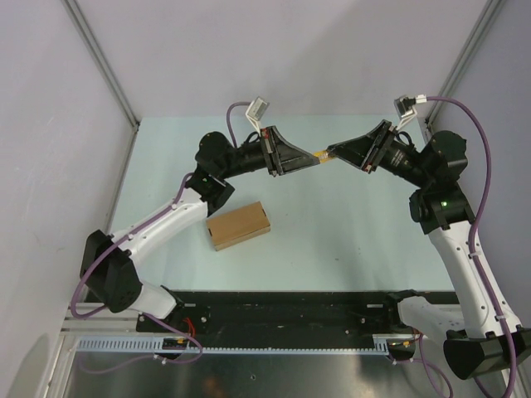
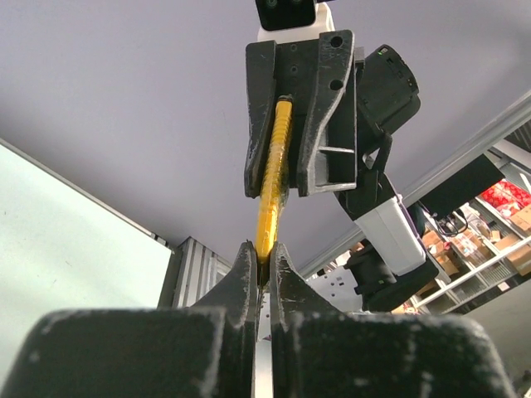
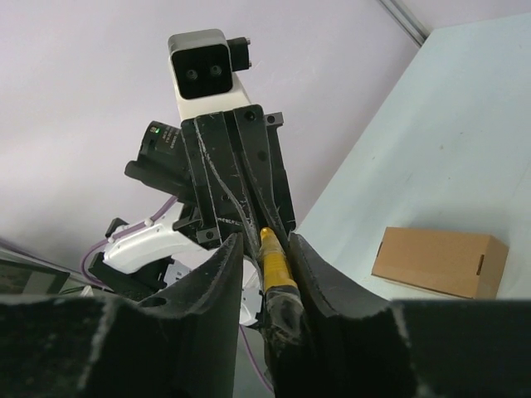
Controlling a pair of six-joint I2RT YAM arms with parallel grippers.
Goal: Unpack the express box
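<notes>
The express box (image 1: 239, 225) lies closed, its faces plain brown, on the tabletop (image 1: 348, 232) just in front of the left arm's elbow. Neither hand touches it. Both arms are raised over the far half of the tabletop, forearms angled inward so the hands meet tip to tip. The left hand (image 1: 314, 158) is pinched narrow on one end of a slim yellow utility knife (image 1: 323, 155). The right hand (image 1: 333, 152) is partly open around the other end. The knife bridges the two hands, beyond the box.
</notes>
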